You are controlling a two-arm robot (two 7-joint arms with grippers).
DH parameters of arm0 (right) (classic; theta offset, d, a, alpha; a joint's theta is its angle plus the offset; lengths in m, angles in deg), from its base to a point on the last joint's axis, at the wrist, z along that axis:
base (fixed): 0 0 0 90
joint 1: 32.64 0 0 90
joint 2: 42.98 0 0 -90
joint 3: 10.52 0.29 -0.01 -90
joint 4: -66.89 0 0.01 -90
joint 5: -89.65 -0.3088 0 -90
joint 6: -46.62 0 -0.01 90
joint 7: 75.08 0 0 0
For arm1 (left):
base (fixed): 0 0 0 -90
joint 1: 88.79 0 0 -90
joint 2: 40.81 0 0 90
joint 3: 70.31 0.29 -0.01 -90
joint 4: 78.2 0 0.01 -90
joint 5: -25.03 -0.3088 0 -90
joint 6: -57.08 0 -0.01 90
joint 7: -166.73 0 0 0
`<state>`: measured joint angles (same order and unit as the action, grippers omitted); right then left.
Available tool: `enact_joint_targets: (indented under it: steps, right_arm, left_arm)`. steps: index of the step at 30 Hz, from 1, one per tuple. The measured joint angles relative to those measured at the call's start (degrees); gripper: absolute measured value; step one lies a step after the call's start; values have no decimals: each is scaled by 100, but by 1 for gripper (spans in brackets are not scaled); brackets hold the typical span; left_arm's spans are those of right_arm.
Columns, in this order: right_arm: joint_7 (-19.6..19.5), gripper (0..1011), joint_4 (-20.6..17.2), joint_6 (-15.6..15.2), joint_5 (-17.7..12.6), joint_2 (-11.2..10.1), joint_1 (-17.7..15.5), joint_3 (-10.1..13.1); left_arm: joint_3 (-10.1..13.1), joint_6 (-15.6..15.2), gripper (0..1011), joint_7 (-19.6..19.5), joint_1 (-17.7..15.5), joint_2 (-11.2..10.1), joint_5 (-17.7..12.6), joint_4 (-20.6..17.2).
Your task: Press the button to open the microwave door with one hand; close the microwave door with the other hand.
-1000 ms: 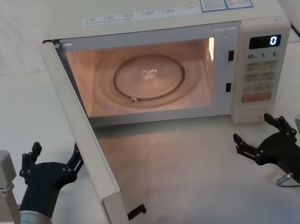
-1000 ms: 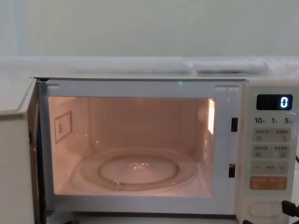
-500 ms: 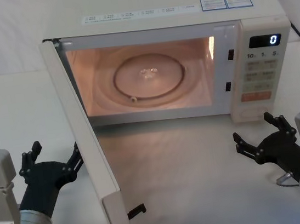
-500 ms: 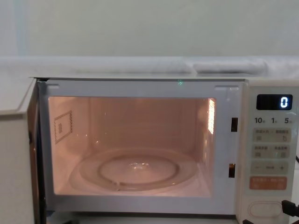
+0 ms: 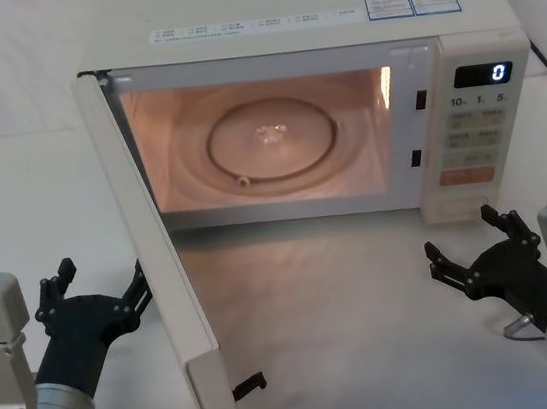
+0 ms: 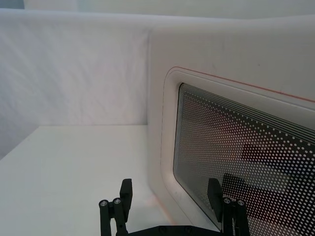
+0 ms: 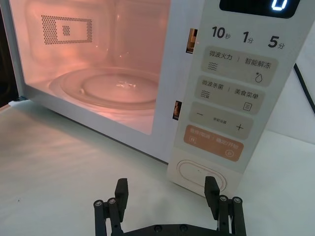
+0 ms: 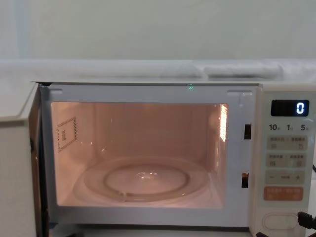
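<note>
Microwave (image 5: pixel 310 18) lit inside, microwave door (image 5: pixel 156 270) swung wide open toward the robot's left. Left gripper (image 5: pixel 91 311) fingers spread, just outside the door's glass. Right gripper (image 5: pixel 477 258) also spread, low before the pill-shaped button (image 7: pixel 201 174), not touching.

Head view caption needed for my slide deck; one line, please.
Microwave door swung wide open on the lit microwave, with the open left hand just outside the door and the open right hand below the button.
</note>
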<state>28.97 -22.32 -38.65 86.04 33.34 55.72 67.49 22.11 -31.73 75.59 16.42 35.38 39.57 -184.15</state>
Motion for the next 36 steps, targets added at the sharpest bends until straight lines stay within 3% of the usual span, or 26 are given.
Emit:
enact_joint_targets:
  steps: [36]
  right_arm:
    - [0,1002,0,0,0,0,0,0]
  left_arm:
    - [0,0,1001,0,0,0,0,0]
